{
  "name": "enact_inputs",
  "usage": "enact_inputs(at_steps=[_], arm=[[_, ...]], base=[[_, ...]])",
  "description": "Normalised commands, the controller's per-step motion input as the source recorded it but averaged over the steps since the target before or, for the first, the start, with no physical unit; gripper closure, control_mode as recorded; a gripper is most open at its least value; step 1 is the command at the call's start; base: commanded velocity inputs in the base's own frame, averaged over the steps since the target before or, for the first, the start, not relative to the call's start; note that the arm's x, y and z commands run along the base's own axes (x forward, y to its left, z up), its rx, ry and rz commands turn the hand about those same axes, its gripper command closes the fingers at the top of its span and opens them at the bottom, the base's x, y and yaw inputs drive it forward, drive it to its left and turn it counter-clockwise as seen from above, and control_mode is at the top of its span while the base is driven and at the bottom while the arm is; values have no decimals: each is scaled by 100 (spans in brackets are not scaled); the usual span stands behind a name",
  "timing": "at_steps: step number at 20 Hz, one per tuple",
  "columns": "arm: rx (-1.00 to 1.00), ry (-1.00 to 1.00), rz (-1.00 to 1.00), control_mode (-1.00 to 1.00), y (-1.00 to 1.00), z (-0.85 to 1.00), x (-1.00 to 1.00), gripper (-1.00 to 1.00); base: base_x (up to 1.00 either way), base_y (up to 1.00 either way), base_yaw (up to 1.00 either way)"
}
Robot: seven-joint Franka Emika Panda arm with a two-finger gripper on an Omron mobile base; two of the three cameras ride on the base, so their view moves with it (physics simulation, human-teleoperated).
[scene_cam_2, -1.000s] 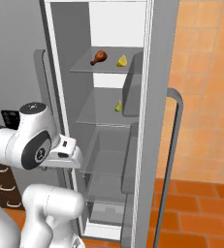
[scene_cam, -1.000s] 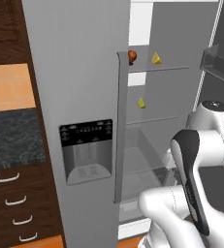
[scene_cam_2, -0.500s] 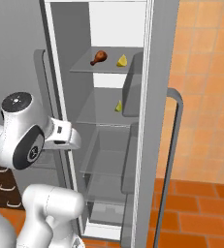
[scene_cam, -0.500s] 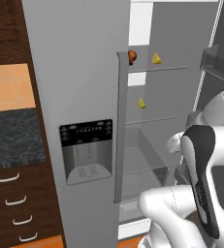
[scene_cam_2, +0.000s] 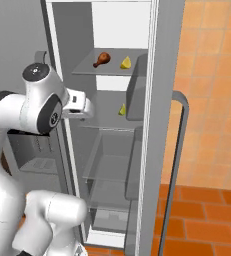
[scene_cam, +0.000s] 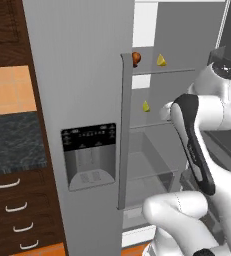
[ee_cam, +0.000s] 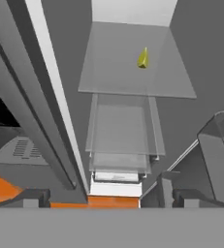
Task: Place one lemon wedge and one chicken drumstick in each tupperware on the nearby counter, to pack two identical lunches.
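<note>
**A:** What stands in front of the robot?

**B:** An open fridge with glass shelves; on the top shelf a chicken drumstick lies beside a lemon wedge, the two near each other but apart; on the shelf below sits a second lemon wedge, alone, a little right of the middle.

**A:** And the hand?

**B:** The hand is raised in front of the fridge opening, level with the lower of those two shelves; it carries nothing, and its fingers are spread wide, released; it is well apart from both wedges and the drumstick.

**A:** What is to the left of the fridge?

**B:** The closed grey fridge door with a dark dispenser panel set into it; beyond that, a stretch of black-and-grey marbled surface over dark brown drawers with curved silver handles.

**A:** And to the right?

**B:** The open door seen edge-on, an orange tiled wall and an orange-brown tiled floor.
</note>
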Motion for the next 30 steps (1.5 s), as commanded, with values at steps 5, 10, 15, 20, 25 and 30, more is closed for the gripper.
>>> enact_inputs(at_steps=[5, 10, 15, 20, 25, 30], arm=[[0, 8, -7, -100, -5, -53, 100, -100], [4, -1, -1, -100, -17, -78, 100, -100], [7, -12, 3, -100, -34, -29, 86, -100], [0, 0, 6, -100, -37, 0, 96, -100], [0, 0, 9, -100, -3, -13, 86, -100], [0, 0, 5, -100, 0, -24, 44, -100]], base=[[0, 0, 0], [0, 0, 0], [0, 0, 0], [0, 0, 0], [0, 0, 0], [0, 0, 0]])
